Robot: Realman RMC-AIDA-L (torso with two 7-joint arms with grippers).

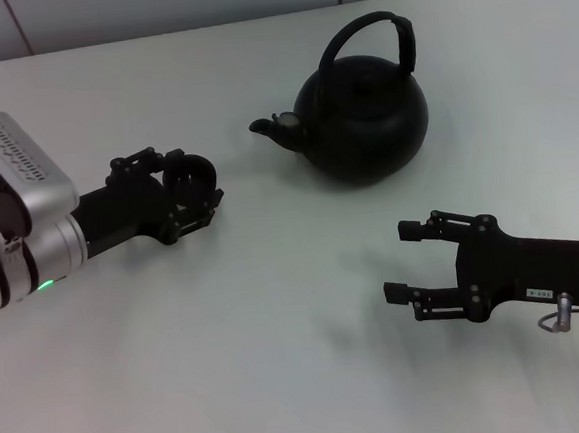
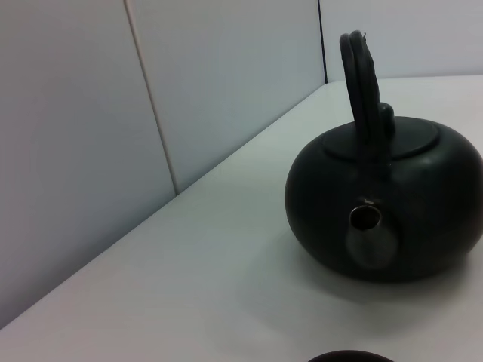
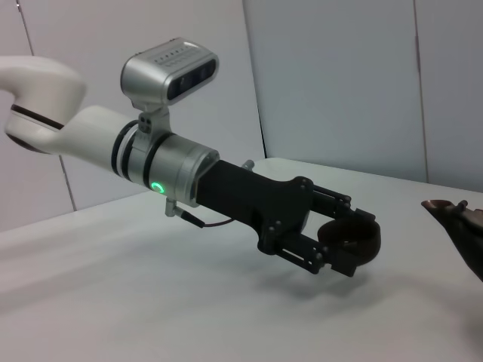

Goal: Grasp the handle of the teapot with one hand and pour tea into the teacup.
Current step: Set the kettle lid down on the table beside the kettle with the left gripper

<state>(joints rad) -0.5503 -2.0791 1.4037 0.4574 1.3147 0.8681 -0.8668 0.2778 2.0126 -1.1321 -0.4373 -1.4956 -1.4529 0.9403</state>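
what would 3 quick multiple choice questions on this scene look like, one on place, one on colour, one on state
1. Where is the teacup?
A. between the left gripper's fingers
B. under the spout
C. by the right gripper

2. What colour is the teapot?
A. white
B. matte black
C. red

3. How is the right gripper?
A. shut on the handle
B. shut on the teacup
C. open, holding nothing

Answers:
1. A: the head and right wrist views show the left gripper clamped on the small cup, off to the spout side of the pot.
2. B: body, lid and arched handle are all black.
3. C: its fingers are spread above the bare table, short of the pot.
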